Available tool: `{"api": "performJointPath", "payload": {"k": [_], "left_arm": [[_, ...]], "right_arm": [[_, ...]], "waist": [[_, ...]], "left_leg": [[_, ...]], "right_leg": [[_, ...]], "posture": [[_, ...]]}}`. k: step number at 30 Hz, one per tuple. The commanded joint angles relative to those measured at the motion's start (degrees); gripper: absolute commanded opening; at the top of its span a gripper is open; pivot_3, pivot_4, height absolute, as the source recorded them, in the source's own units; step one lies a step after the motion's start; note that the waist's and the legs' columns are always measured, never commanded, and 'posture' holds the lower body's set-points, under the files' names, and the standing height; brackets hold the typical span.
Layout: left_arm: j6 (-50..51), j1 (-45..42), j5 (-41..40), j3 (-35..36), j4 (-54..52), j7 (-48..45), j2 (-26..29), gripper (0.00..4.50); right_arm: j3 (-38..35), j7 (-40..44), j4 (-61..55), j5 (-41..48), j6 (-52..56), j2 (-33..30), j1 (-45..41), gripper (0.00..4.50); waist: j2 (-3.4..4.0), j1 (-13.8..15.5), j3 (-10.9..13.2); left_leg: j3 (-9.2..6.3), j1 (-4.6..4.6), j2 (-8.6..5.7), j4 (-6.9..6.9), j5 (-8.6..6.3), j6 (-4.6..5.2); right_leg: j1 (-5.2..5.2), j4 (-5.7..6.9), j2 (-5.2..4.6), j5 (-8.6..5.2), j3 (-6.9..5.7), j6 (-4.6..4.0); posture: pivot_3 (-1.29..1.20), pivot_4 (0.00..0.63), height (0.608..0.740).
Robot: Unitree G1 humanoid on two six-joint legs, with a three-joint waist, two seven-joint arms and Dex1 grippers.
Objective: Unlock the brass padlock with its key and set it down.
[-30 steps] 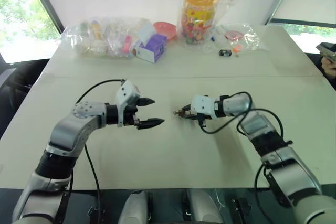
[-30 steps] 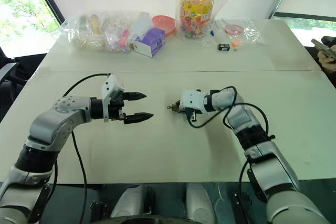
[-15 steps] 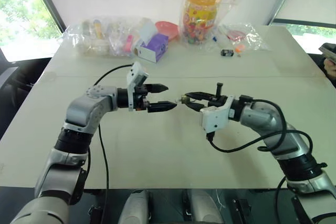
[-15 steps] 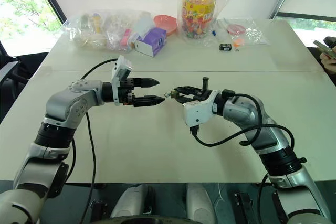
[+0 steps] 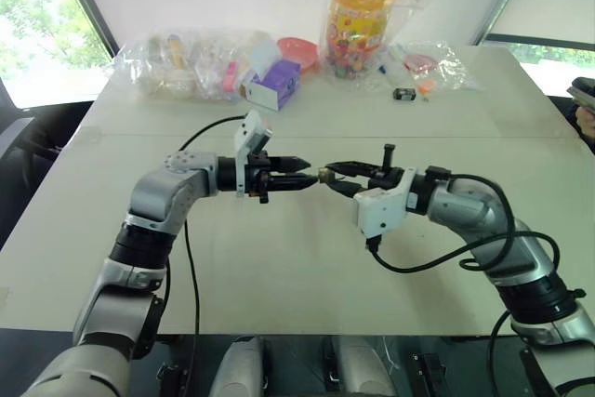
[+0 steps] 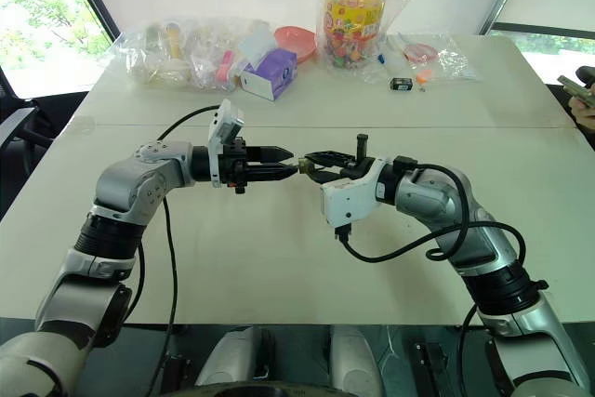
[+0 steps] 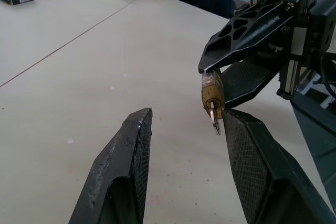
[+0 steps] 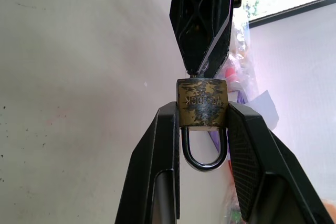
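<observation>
The left pincer [image 5: 311, 180] has narrowed and advanced since a second ago, meeting the right pincer [image 5: 327, 177], which has risen off the counter [image 5: 279, 267]. Above mid-counter, the right pincer is clamped on the brass padlock [image 8: 201, 103], shackle between its fingers. The left pincer's fingers [image 7: 121, 171] remain apart around a small key [image 7: 214, 119] jutting from the lock body. At twelve o'clock, far back, sit plastic bags [image 5: 186, 62], a purple box [image 5: 271, 84] and a candy jar [image 5: 356, 20].

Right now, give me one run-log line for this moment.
right claw: shut on brass padlock | left claw: open, at its key | held above table
</observation>
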Motion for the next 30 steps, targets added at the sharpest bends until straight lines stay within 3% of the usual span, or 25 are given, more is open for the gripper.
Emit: {"api": "performJointPath", "payload": {"k": [1,3,6,15,22,24,26,30], "left_arm": [[-0.95,-0.87,-0.12,0.38,-0.60,-0.69,-0.21,1.92],[-1.30,-0.75,0.07,0.20,-0.67,-1.05,-0.12,1.32],[-1.97,-0.60,0.52,-0.03,-0.75,-1.54,0.04,0.03],[-8.82,0.12,5.30,-1.96,-1.67,-0.80,0.15,0.03],[-39.57,2.97,17.96,-5.18,-0.91,-0.10,-0.82,0.03],[-43.32,3.15,18.90,-5.62,-0.31,-1.36,-0.64,0.03],[-42.39,3.34,18.27,-5.53,-0.04,-2.24,-0.63,0.03],[-22.26,3.34,11.77,-4.22,-1.40,-2.04,0.10,0.03]], "right_arm": [[-1.24,-0.08,-2.16,0.85,-0.10,-0.90,-0.59,0.66],[-1.21,-0.03,-2.18,0.89,-0.05,-1.02,-0.63,0.66],[-1.14,0.08,-2.10,1.00,0.00,-1.20,-0.86,0.66],[-1.08,2.16,-3.27,5.26,4.68,0.00,-1.32,0.66],[-0.05,10.25,-9.65,16.87,22.14,1.55,-0.67,0.66],[0.16,10.99,-10.14,17.03,23.27,1.30,-0.94,0.66],[0.26,11.10,-10.28,16.60,23.18,1.21,-1.29,0.66],[0.50,10.10,-9.44,13.99,20.13,1.05,-2.53,0.66]], "waist": [[0.00,0.00,0.00],[0.00,-0.01,0.00],[0.00,0.02,0.00],[0.00,0.02,0.00],[0.00,0.12,0.00],[0.00,0.13,0.00],[0.00,0.11,0.00],[0.00,0.06,0.00]], "left_leg": [[0.00,0.00,0.00,0.00,0.00,0.00],[0.00,0.00,0.00,0.00,0.00,0.00],[0.00,0.00,0.00,0.00,0.00,0.00],[0.00,0.00,0.00,0.00,0.00,0.00],[0.00,0.00,0.01,0.00,0.00,0.00],[0.00,0.00,0.01,0.00,0.00,0.00],[0.00,0.00,0.01,0.00,0.00,0.00],[0.00,-0.01,-0.01,0.00,-0.02,0.03]], "right_leg": [[0.00,0.00,0.00,0.00,0.00,0.00],[0.00,0.00,0.00,0.00,0.00,0.00],[0.00,0.00,0.00,0.00,0.00,0.00],[0.00,0.00,0.01,0.00,0.00,0.00],[0.01,-0.01,-0.07,0.00,0.00,0.00],[0.01,-0.02,-0.08,0.00,0.00,0.00],[0.02,-0.03,-0.08,0.00,0.00,0.00],[0.02,-0.03,0.01,0.00,-0.02,0.00]], "posture": [[0.00,0.150,0.735],[0.00,0.150,0.735],[0.00,0.150,0.735],[0.00,0.150,0.735],[0.00,0.150,0.735],[0.00,0.150,0.735],[0.00,0.150,0.735],[0.00,0.150,0.735]]}}
